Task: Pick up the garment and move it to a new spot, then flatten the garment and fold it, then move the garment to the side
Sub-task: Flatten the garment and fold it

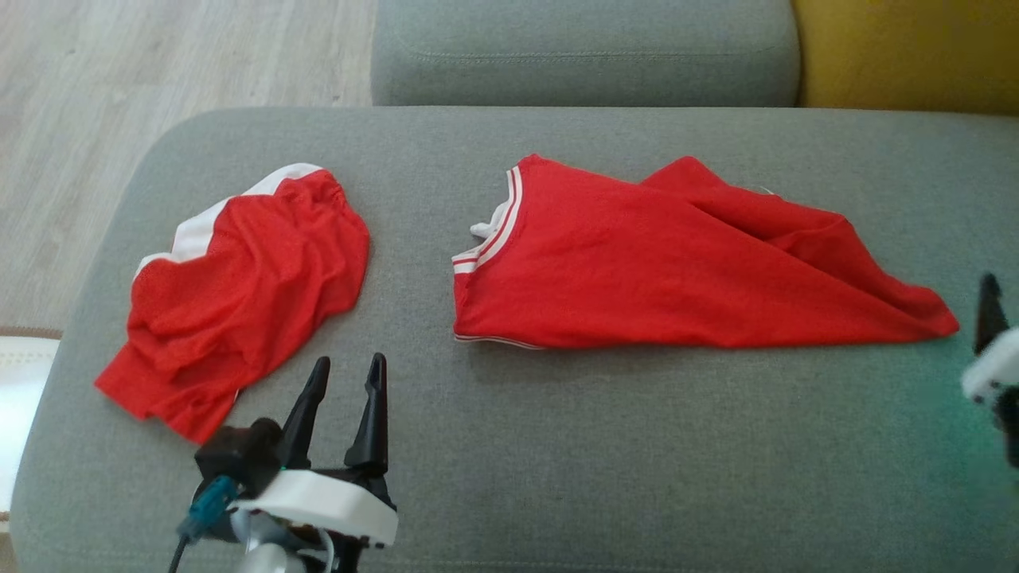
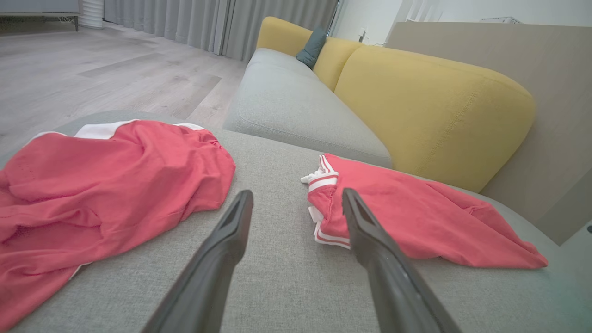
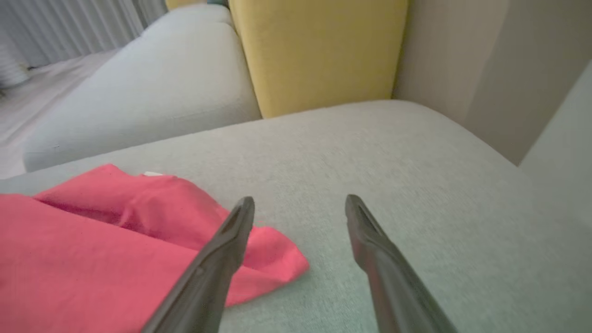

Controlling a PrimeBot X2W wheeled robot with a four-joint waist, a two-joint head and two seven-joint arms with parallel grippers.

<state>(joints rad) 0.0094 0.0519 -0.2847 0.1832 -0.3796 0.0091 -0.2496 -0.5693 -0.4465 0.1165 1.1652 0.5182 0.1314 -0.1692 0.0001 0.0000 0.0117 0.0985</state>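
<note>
A home living room: a grey sofa [image 1: 589,446] with yellow back cushions [image 2: 430,111], a small teal pillow [image 2: 312,46], pale wood-plank flooring [image 2: 92,69] and long grey curtains [image 2: 208,23] behind.

The right end effector [image 1: 990,304] is blurred and cut off by the head view's right edge, with one finger showing. The shirt [image 3: 92,259] runs off the right wrist view's left and bottom edges. The shorts [image 2: 92,199] run off the left wrist view's left edge.
</note>
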